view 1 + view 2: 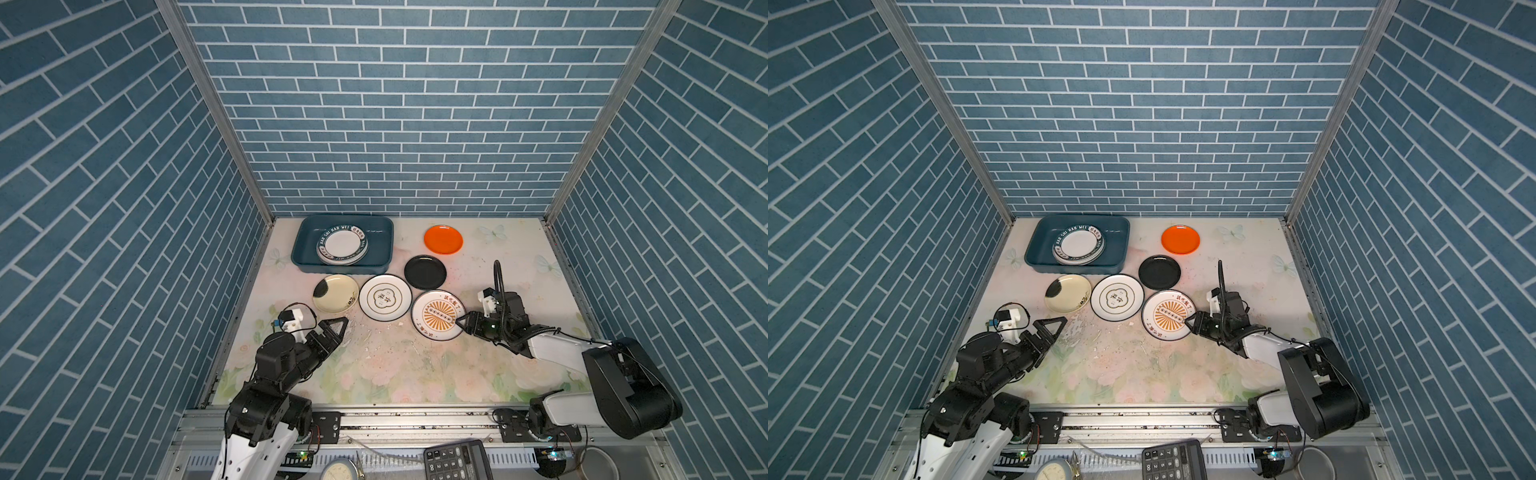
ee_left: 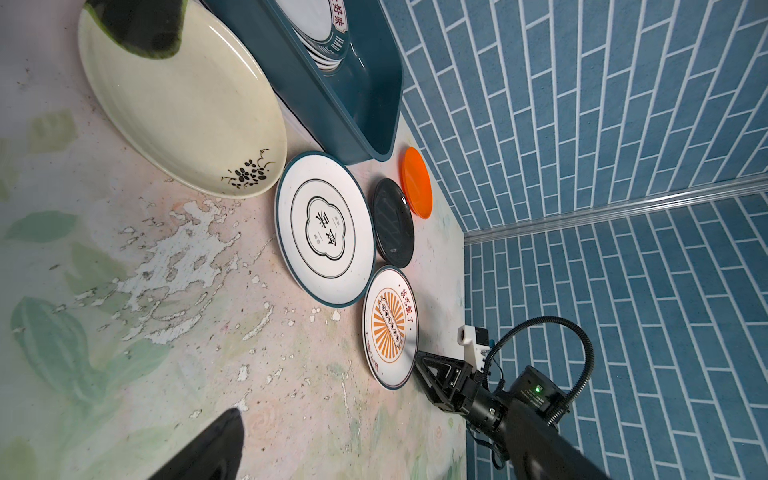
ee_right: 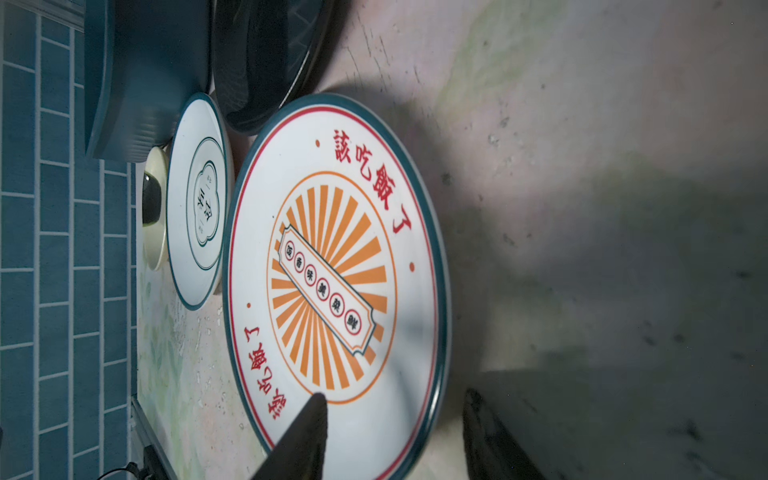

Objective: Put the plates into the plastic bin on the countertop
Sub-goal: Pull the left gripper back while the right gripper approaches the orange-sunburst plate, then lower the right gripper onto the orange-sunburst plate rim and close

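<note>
Left claw (image 1: 340,328) is hovering well above the counter (image 1: 374,365) near its left edge, towards the front. It is gaping fully and gripping nothing.

Plastic bin (image 1: 380,249) is sitting in the back-left corner of the counter. A stack of plates (image 1: 343,245) is lying flat inside it, near its middle. The top one is white with a dark lettered band, and the count is unclear.

Just in front of the bin, the cream plate (image 1: 336,293) is lying flat on the counter. The white plate with a teal rim (image 1: 385,297) is lying just beside it, to the right.

Black plate (image 1: 425,272) is lying off the bin's front-right corner. Sunburst plate (image 1: 436,313) is lying in front of it, near the counter's middle. These rims are crowding each other; cannot tell which are touching.

Orange plate (image 1: 443,239) is lying alone near the back edge, right of the bin and well apart from the rest.

Right claw (image 1: 459,322) is reaching in from the right, down at the sunburst plate's right rim. Its jaws are straddling that rim, partly spread. One finger (image 3: 303,432) is sitting over the plate face and the other outside on the counter, with a gap showing, so not clamped.
</note>
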Available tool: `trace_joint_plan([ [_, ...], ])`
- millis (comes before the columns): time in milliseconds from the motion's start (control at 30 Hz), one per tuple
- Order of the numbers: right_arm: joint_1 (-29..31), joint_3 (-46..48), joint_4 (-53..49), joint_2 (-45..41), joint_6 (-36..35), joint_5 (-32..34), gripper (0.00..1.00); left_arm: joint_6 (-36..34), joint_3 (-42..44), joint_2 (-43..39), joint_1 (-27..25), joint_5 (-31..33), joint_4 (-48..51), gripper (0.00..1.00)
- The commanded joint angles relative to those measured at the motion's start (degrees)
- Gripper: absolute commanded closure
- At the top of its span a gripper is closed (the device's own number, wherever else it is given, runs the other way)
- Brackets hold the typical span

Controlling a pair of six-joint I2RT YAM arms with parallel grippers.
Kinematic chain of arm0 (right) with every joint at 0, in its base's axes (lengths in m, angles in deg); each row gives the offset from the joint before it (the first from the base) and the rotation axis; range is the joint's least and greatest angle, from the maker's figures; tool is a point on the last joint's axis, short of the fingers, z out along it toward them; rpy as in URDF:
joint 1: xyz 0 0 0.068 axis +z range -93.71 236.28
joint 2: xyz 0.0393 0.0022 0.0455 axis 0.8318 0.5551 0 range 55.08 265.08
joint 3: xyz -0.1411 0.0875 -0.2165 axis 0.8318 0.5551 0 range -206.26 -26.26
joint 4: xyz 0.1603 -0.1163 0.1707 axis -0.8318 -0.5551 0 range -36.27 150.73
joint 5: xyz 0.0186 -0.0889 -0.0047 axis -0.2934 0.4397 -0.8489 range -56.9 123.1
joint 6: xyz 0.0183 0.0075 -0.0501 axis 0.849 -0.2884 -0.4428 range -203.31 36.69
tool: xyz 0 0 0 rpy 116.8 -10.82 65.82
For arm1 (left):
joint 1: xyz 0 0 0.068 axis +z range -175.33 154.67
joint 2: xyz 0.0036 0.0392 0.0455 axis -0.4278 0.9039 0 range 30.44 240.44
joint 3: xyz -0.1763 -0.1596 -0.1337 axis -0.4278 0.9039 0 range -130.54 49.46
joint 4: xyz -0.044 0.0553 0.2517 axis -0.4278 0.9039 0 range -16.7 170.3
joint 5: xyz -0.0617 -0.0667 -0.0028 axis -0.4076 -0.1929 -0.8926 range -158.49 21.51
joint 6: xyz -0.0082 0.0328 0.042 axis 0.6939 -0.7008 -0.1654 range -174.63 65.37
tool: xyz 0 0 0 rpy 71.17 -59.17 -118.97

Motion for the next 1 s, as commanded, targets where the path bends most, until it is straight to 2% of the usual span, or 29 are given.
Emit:
trace_joint_plan([
  [0,-0.16,1.91,0.03,1.89,1.36,0.56,0.55,-0.18,0.75,-0.06,-0.25,-0.52,-1.45,0.0],
  [67,-0.2,1.98,0.59,2.66,1.3,0.64,0.62,-0.02,1.32,-0.04,-0.26,-0.73,-1.84,0.0],
  [200,-0.33,1.85,1.43,3.59,1.25,1.04,0.64,0.68,2.45,0.57,-0.25,-1.87,-3.06,0.0],
  [267,-0.41,1.76,1.8,4.07,1.56,1.38,0.68,0.71,2.78,0.94,-0.24,-2.44,-3.31,0.0],
  [633,-0.97,0.97,4.49,5.66,2.9,1.0,0.71,0.78,4.84,1.98,-0.2,-3.29,-4.83,0.0],
  [667,-1.09,0.92,4.62,5.68,3.05,1.07,0.74,0.78,4.83,2.04,-0.25,-3.49,-5.05,0.0],
  [767,-1.3,1.31,4.97,4.96,3.88,2.14,0.96,0.78,4.78,2.02,-0.22,-3.42,-4.98,0.0],
  [967,-1.59,1.69,1.71,0.98,3.89,4.52,1.0,0.78,5.18,1.93,-0.25,-3.11,-4.54,0.0],
])
